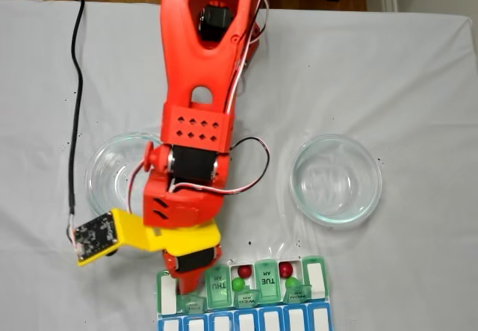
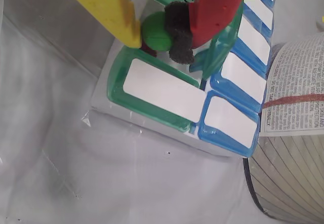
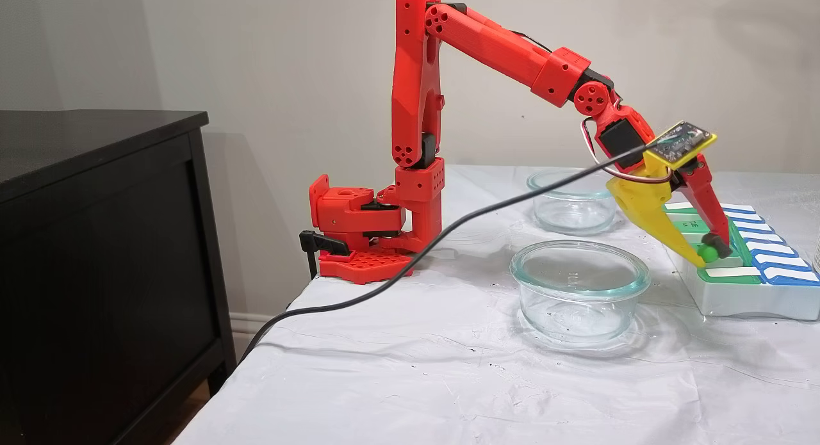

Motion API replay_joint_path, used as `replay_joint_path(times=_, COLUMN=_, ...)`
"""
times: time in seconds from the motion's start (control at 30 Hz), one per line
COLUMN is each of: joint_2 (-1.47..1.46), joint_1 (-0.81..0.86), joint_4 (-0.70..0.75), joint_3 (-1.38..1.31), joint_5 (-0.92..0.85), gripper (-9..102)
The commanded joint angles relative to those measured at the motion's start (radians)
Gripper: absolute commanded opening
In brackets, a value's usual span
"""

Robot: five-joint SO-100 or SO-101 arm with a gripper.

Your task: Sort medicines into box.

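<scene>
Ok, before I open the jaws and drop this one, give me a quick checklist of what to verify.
1. Green ball held between gripper fingers: ok.
2. Gripper over the pill organizer, not a glass bowl: ok.
3. Compartment below the ball open: cannot tell; a dark red shape shows beneath it in the wrist view.
4. Neighbouring end lid shut, out of the way: ok.
5. Balls already placed sitting in open compartments: ok.

1. The box (image 1: 246,301) runs off the bottom edge in a fixed view.
2. The arm (image 1: 190,196) covers part of one left compartment there.
3. Printed text (image 2: 298,82) at right of the wrist view blurs, unreadable.
</scene>
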Motion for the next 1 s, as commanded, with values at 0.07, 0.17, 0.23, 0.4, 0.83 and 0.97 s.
replay_joint_path(times=0.07, joint_2=0.080, joint_1=-0.025, joint_4=0.015, joint_3=-0.048, joint_5=-0.008, gripper=0)
replay_joint_path(times=0.17, joint_2=0.075, joint_1=-0.025, joint_4=-0.008, joint_3=-0.048, joint_5=-0.005, gripper=0)
replay_joint_path(times=0.23, joint_2=0.064, joint_1=-0.023, joint_4=-0.029, joint_3=-0.048, joint_5=0.000, gripper=0)
replay_joint_path(times=0.4, joint_2=-0.017, joint_1=-0.025, joint_4=-0.066, joint_3=-0.083, joint_5=-0.009, gripper=0)
replay_joint_path(times=0.83, joint_2=-0.021, joint_1=-0.017, joint_4=-0.078, joint_3=-0.074, joint_5=-0.035, gripper=27)
replay_joint_path(times=0.97, joint_2=0.035, joint_1=-0.008, joint_4=-0.054, joint_3=-0.058, joint_5=-0.040, gripper=21)
